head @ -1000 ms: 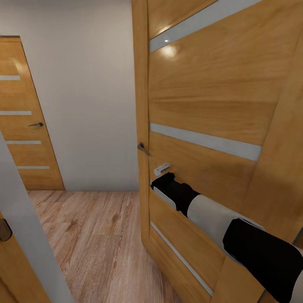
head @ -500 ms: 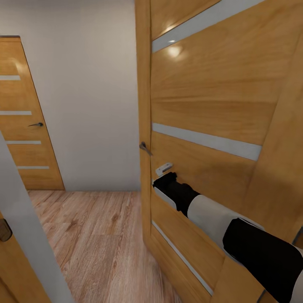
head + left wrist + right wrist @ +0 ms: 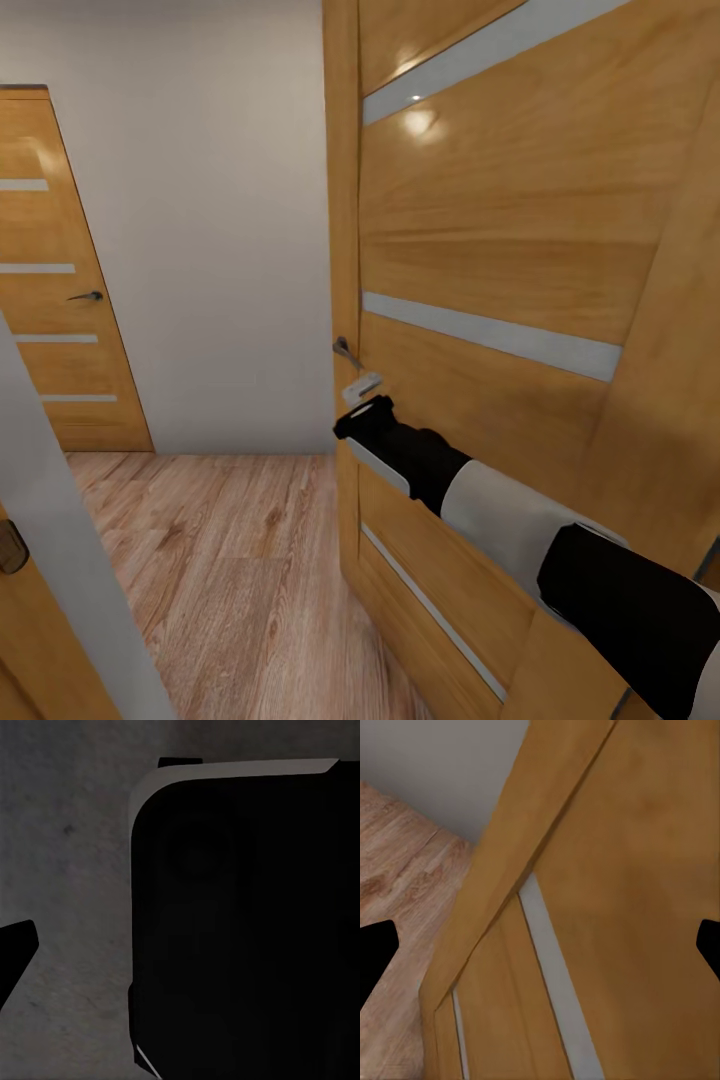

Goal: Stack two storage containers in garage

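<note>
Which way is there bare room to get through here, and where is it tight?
Free: the wood plank floor between the open door and the grey wall edge, running to the back wall. Crowded: on the right, where the right end effector sits against the open door just below its handle.

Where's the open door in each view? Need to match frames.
Head: door takes the right half, its edge and handle near the middle.
Right wrist: door spans most of the picture, with a grey strip running down it.
Left wrist: a grey surface and a black block.
Shared landmark: plank floor, beside the door's edge in the right wrist view too.
</note>
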